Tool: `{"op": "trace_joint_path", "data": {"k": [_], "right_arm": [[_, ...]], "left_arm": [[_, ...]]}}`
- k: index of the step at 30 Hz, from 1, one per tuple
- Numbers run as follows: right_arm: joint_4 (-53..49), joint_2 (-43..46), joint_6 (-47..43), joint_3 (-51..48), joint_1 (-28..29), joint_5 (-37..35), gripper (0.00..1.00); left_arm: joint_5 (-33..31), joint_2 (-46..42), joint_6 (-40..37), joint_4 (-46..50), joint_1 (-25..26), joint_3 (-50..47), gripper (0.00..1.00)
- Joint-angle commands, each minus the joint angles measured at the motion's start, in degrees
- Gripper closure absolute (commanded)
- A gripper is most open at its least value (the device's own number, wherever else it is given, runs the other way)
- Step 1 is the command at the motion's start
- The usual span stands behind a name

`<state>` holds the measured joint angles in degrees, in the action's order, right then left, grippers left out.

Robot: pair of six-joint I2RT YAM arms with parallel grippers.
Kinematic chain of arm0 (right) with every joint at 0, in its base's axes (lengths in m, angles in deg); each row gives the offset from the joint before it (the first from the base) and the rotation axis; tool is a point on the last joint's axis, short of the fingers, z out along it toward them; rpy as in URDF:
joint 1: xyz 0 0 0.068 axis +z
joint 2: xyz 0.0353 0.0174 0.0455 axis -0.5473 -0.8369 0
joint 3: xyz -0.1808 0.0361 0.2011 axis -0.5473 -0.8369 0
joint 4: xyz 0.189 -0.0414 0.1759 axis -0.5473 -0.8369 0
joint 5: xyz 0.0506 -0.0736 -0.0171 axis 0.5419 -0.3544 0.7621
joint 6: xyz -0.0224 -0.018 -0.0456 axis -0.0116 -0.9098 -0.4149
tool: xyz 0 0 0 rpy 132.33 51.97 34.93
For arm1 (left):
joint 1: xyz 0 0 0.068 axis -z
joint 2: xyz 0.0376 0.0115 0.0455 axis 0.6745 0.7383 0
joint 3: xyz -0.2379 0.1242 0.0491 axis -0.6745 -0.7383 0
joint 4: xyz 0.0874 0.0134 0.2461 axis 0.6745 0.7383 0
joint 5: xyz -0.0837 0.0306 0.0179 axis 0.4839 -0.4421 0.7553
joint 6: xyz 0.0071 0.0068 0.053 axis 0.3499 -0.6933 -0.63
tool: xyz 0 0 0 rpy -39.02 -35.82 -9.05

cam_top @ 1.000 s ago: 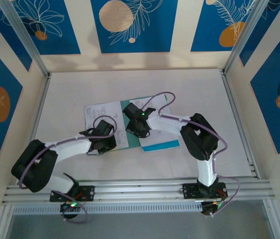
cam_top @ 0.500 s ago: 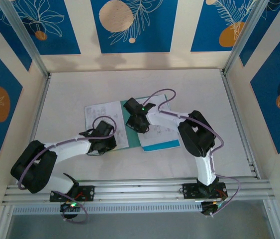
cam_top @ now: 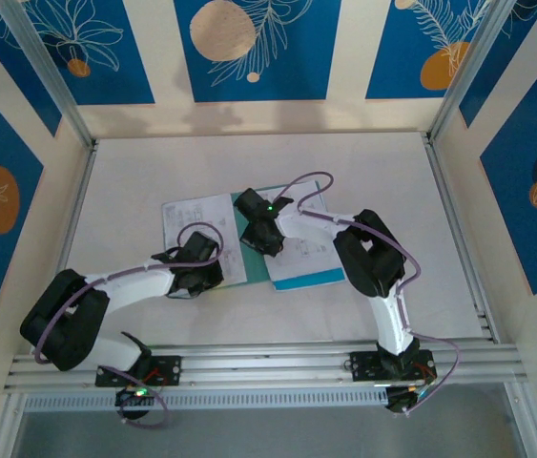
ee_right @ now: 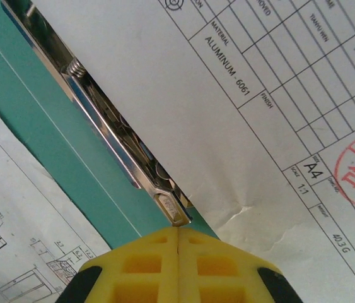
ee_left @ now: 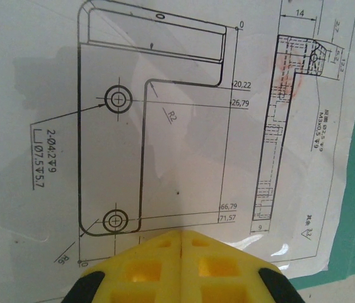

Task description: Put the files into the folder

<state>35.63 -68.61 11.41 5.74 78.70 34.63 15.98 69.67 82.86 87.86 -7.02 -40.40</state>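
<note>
The files lie across the teal folder in the middle of the table, seen from above. At the left wrist, the left gripper, fingers pressed together and empty, points at a printed drawing sheet. At the right wrist, the right gripper, its fingers closed, sits just beside the folder's metal clip.

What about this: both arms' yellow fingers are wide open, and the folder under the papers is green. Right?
No. The left fingers and right fingers are shut, not wide open, as the wrist views show. The folder under the papers is green.
</note>
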Motion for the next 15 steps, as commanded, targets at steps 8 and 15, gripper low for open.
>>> {"op": "trace_joint_path", "data": {"k": [8, 15], "right_arm": [[-5.3, -3.7, 2.7, 3.2, -0.2, -2.4, 1.00], [-13.1, -6.9, 6.0, 5.8, -0.7, -5.9, 1.00]], "left_arm": [[-1.7, 1.2, 0.5, 5.4, 0.4, -2.4, 1.00], [-2.5, 0.9, 0.7, 6.6, 0.4, -2.6, 1.00]]}}
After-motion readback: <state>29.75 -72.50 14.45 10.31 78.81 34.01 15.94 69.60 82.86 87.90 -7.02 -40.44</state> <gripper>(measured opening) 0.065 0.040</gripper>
